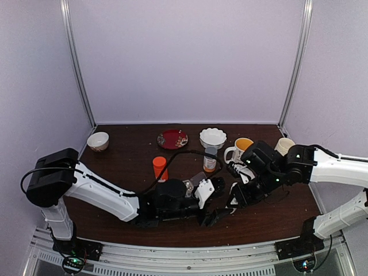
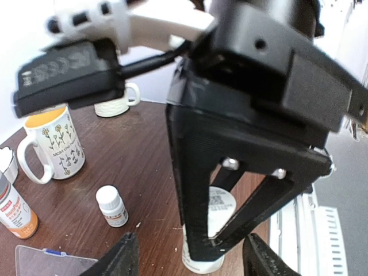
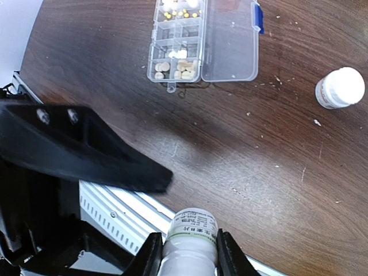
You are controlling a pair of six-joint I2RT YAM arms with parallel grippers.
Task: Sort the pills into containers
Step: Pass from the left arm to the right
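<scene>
The clear pill box (image 3: 201, 40) lies open on the table, lid flat to the right. Pale pills (image 3: 172, 68) fill its near cells and small yellow ones (image 3: 181, 13) a far cell. A corner of the box shows in the left wrist view (image 2: 52, 261). My right gripper (image 3: 190, 256) is shut on a white bottle (image 3: 191, 233), near the table's front edge. My left gripper (image 2: 192, 259) is open, its fingers either side of that bottle (image 2: 201, 261) without touching it. In the top view both grippers meet near the front centre, left (image 1: 214, 215) and right (image 1: 234, 202).
A small white bottle (image 3: 339, 87) stands near the box (image 2: 112, 206). A grey-capped, orange-labelled bottle (image 2: 11, 210), a flowered mug (image 2: 54, 146), an orange-red bottle (image 1: 160, 168), a red plate (image 1: 172, 138), a white bowl (image 1: 213, 138) and a small bowl (image 1: 98, 141) stand behind. Crumbs (image 3: 317, 122) dot the wood.
</scene>
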